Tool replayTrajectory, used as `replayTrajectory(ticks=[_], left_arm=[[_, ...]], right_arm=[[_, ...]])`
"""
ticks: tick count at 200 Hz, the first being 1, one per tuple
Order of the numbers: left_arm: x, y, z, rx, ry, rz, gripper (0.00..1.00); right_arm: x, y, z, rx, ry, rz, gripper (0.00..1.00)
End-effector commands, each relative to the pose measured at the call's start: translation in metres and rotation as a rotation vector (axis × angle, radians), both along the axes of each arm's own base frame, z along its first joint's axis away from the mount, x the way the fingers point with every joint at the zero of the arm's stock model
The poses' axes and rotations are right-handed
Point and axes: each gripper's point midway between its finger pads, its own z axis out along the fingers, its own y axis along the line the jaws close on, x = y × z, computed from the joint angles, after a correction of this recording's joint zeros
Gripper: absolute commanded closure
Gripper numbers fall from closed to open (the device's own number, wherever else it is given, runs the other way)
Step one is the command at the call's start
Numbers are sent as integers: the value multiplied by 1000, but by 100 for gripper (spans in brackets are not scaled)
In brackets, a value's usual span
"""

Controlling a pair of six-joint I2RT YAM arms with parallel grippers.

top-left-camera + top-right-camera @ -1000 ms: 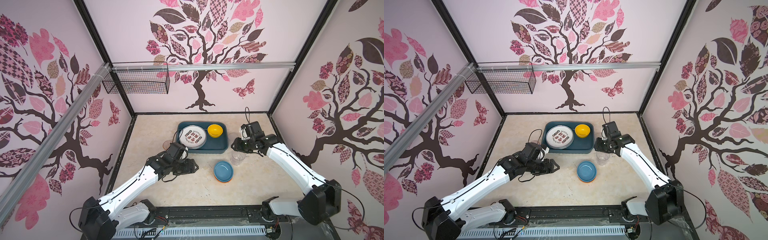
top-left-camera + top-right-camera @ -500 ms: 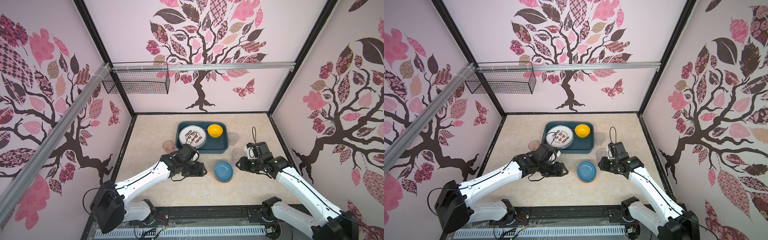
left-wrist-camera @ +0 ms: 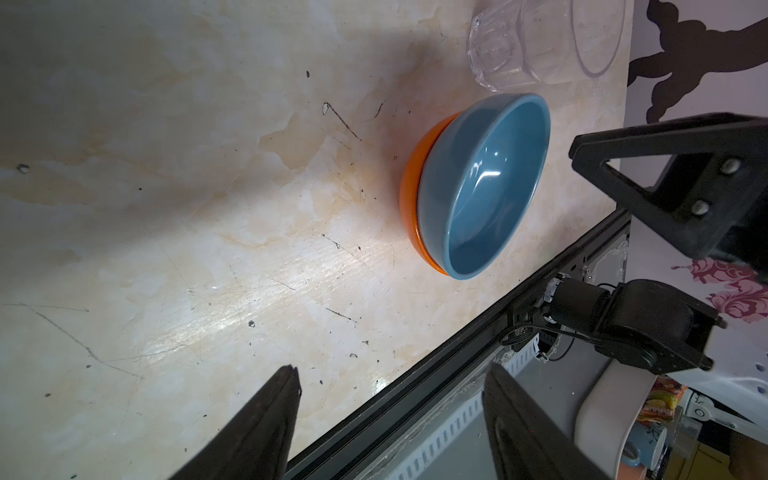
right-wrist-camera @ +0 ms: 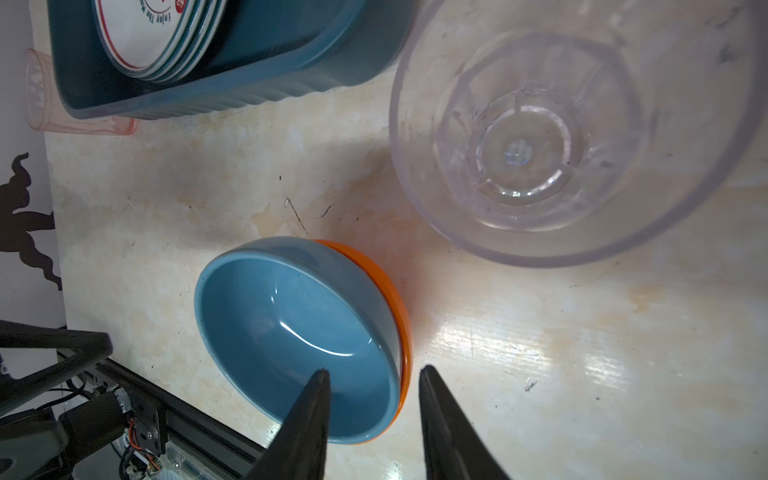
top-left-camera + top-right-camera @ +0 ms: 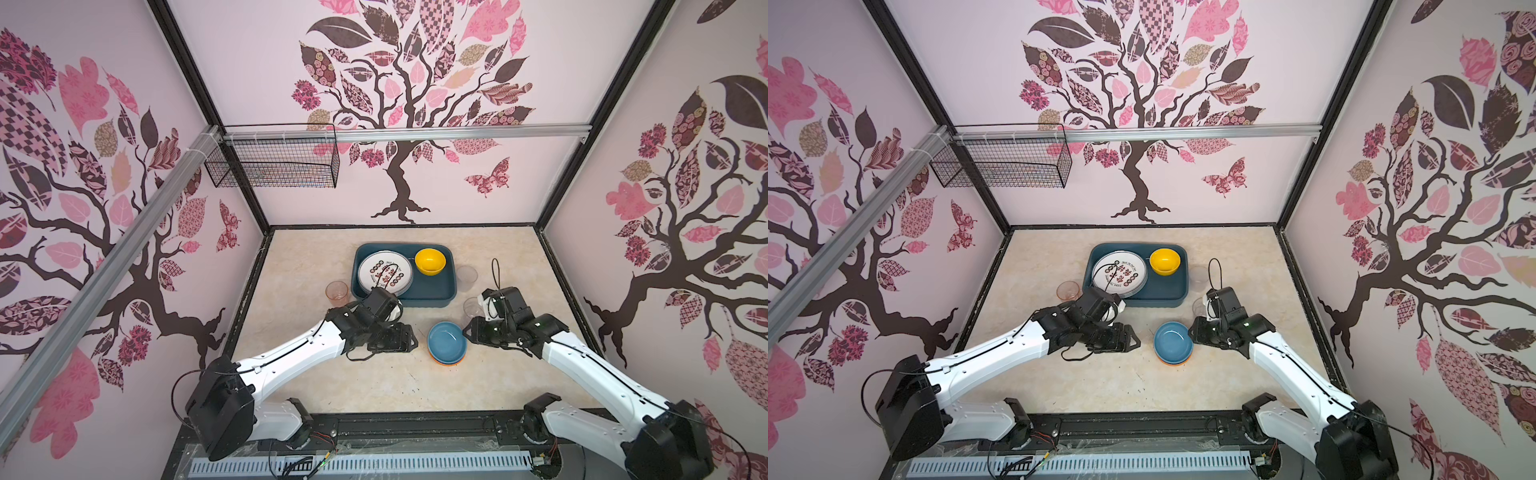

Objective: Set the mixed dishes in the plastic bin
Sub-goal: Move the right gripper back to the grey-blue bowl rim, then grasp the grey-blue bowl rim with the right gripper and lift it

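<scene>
The dark teal plastic bin [image 5: 405, 297] [image 5: 1154, 301] holds a stack of white plates [image 5: 385, 272] and a yellow bowl [image 5: 430, 261]. In front of it a blue bowl [image 5: 446, 340] [image 4: 291, 324] sits nested in an orange bowl [image 4: 400, 299]. My right gripper [image 5: 467, 332] [image 4: 374, 374] is open and hovers just right of and above their right rim, with no finger inside the blue bowl yet. My left gripper [image 5: 411, 338] [image 3: 392, 370] stands open and empty just left of the bowls. A pinkish cup [image 5: 336, 293] stands left of the bin. Two clear cups [image 5: 466, 277] [image 5: 472, 307] stand right of it.
The nearer clear cup [image 4: 519, 145] stands close behind my right wrist. A black wire basket [image 5: 274, 164] hangs on the back left wall. A black rail [image 5: 374, 424] runs along the table's front edge. Patterned walls enclose the table on three sides.
My right arm came forward from beside the bin to the blue bowl's right rim, and its jaws narrowed slightly. My left arm swung right toward the bowls.
</scene>
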Motion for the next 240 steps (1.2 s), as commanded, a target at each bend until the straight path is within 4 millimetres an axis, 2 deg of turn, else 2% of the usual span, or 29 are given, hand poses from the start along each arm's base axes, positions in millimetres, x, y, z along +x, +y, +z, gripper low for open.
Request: replayTrajectory(ticks=[1,84,156,240], left_arm=[[5,-6,10,-22,-29,-5,27],[2,-2,5,-18,-22,3,28],[1,1,0,-14,-14,13,28],[-1,4,-2,-15,-12,22,28]], right_arm=[[3,3,-9,-28,0,-2,63],[5,4,-30,-50,39,-10,68],[4,5,-37,-51,45,-9,73],[6,6,-28,-68,26,-1,83]])
